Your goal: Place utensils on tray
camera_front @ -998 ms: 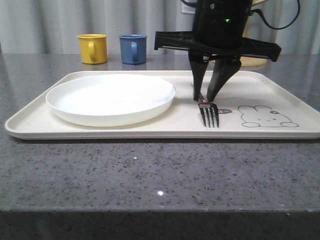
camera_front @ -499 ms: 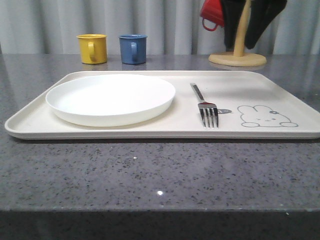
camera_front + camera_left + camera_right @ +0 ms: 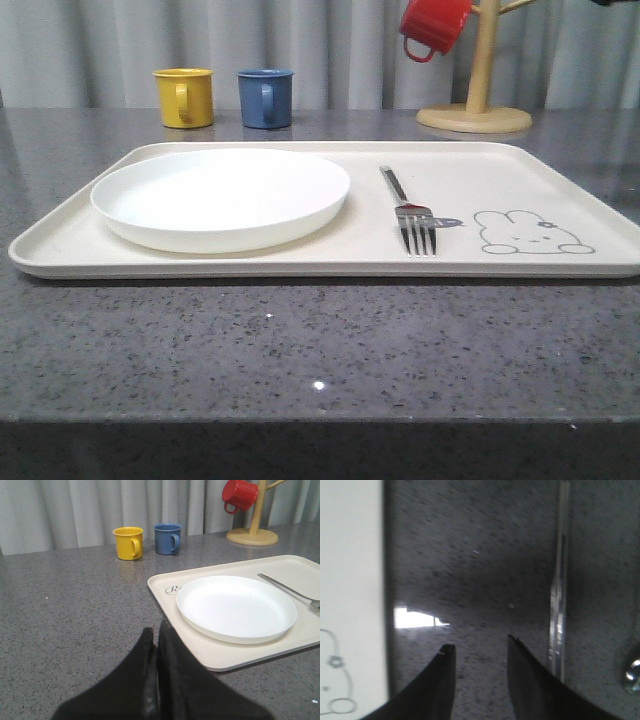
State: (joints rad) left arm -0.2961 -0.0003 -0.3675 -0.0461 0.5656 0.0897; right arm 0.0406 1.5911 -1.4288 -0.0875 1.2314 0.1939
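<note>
A silver fork (image 3: 409, 213) lies on the cream tray (image 3: 520, 170), between the white plate (image 3: 220, 195) and the rabbit drawing (image 3: 530, 232). In the left wrist view its handle (image 3: 285, 586) shows at the tray's (image 3: 165, 584) far side. My left gripper (image 3: 157, 632) is shut and empty, low over the grey counter beside the tray's corner. My right gripper (image 3: 479, 647) is open and empty above the bare counter just off the tray's edge (image 3: 350, 580). The flat chopsticks (image 3: 559, 585) lie on the counter beside it, and part of the spoon (image 3: 633, 672) shows further out.
A yellow mug (image 3: 185, 96) and a blue mug (image 3: 266, 97) stand behind the tray. A wooden mug tree (image 3: 476, 70) with a red mug (image 3: 432, 25) hanging on it stands at the back right. Grey curtains close off the back.
My right gripper has let go of the fork, lifted off the tray and gone out of the front view to the right. The fork stays on the tray.
</note>
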